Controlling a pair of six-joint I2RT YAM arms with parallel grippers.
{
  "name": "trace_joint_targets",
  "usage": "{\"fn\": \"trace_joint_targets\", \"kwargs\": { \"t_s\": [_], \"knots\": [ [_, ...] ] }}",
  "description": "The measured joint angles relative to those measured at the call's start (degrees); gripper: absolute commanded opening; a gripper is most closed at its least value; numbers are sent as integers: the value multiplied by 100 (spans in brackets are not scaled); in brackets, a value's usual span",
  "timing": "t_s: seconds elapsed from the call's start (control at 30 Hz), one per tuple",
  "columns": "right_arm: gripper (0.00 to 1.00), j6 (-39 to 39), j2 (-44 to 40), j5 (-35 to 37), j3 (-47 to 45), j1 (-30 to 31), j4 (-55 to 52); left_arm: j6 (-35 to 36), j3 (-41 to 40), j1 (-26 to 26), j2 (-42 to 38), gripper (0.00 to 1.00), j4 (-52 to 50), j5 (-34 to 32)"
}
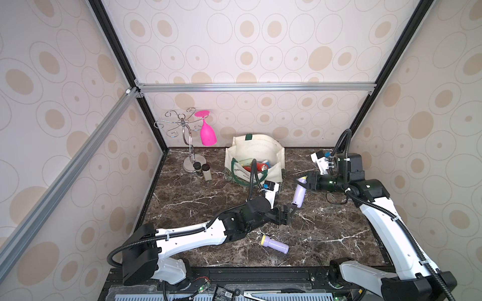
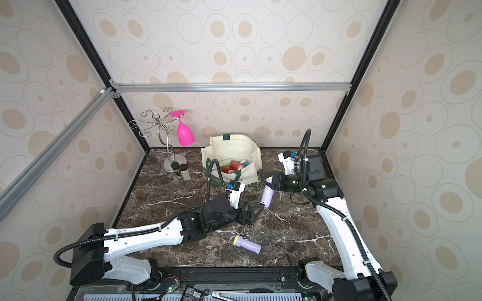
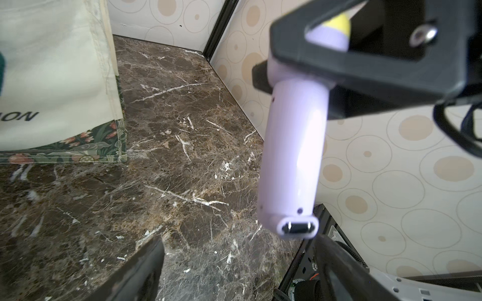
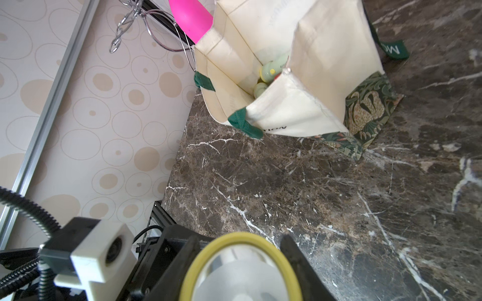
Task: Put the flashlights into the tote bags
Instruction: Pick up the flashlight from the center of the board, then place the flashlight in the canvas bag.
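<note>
Right gripper (image 1: 303, 182) is clamped on the wider head end of a lilac flashlight (image 1: 297, 195), its jaws pressing on either side just below the yellow ring, and the body hangs tail down and slightly tilted above the marble table (image 1: 208, 208), off to the right of the tote bag (image 1: 260, 148). In the right wrist view the yellow ring and clear lens (image 4: 240, 263) sit between the two dark fingers. Left gripper (image 1: 290, 213) has its jaws spread wide apart and holds nothing; it sits low, just under the tail of the lilac flashlight (image 3: 294, 146), and the left wrist view shows the tail end near one finger (image 3: 333, 255) and well away from the other (image 3: 146, 268); whether the near one touches the tail cannot be told. The tote bag stands open at the back centre of the table, cream with a green patterned base, and inside it lie several flashlights, among them a red one (image 1: 257, 166) and pale green ones (image 4: 268, 71). A second lilac flashlight (image 1: 275, 244) lies on its side on the table near the front edge, beside the left arm. At the back left stands a wire rack (image 1: 186, 135) with a pink glass (image 1: 208, 133) hanging upside down, and two dark-capped jars (image 1: 202, 169) stand by its base
</note>
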Motion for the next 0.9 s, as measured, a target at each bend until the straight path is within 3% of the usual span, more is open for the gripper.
{"fn": "trace_joint_targets", "kwargs": {
  "t_s": [0.47,0.9],
  "knots": [
    [0,120,1939,1115,2601,979,-168,-398,-960,-24,-562,90,-664,-334],
    [0,177,4074,1991,5007,1296,-306,-645,-1255,-61,-651,90,-911,-431]
  ]
}}
